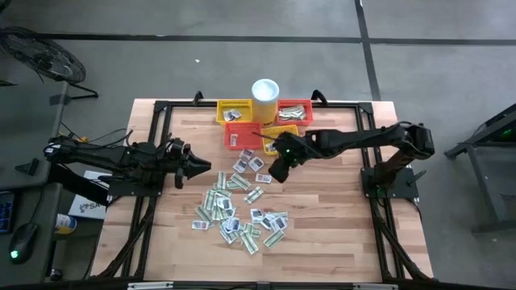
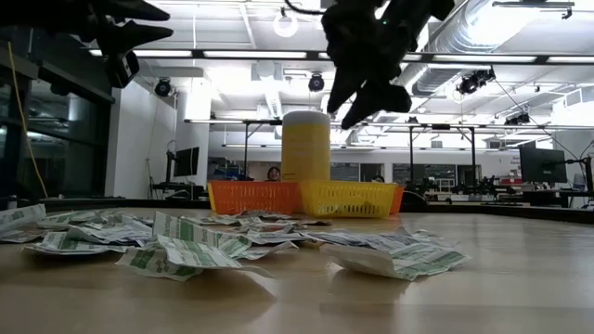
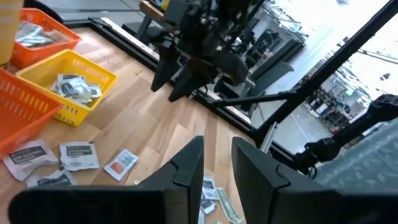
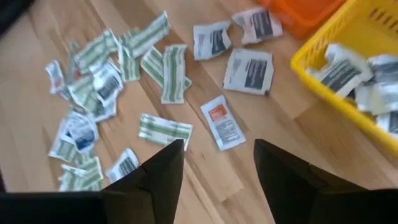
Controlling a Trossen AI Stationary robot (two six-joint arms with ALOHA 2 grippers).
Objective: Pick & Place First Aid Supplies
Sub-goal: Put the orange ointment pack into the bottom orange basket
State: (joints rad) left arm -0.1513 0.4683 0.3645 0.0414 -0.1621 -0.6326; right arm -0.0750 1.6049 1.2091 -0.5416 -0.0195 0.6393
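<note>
The first aid supplies (image 1: 238, 205) are small flat sachets, white and pale green, lying loose across the middle of the wooden table. More of them lie in the baskets. My right gripper (image 4: 219, 146) hangs open above the sachets next to a yellow basket (image 4: 367, 37), pointing slantwise down, with nothing between its fingers. In the high view my right gripper (image 1: 278, 171) is just in front of the baskets. My left gripper (image 1: 197, 167) is held level above the table's left part, open and empty, left of the sachets.
Two yellow baskets (image 1: 235, 110) (image 1: 280, 137) and two red-orange mesh baskets (image 1: 294, 111) (image 1: 242, 135) stand at the table's far middle around a yellow tub with a white lid (image 1: 265, 90). A black frame rail (image 1: 153, 145) runs along the table's edges. Bare wood lies to the near right (image 1: 339, 234).
</note>
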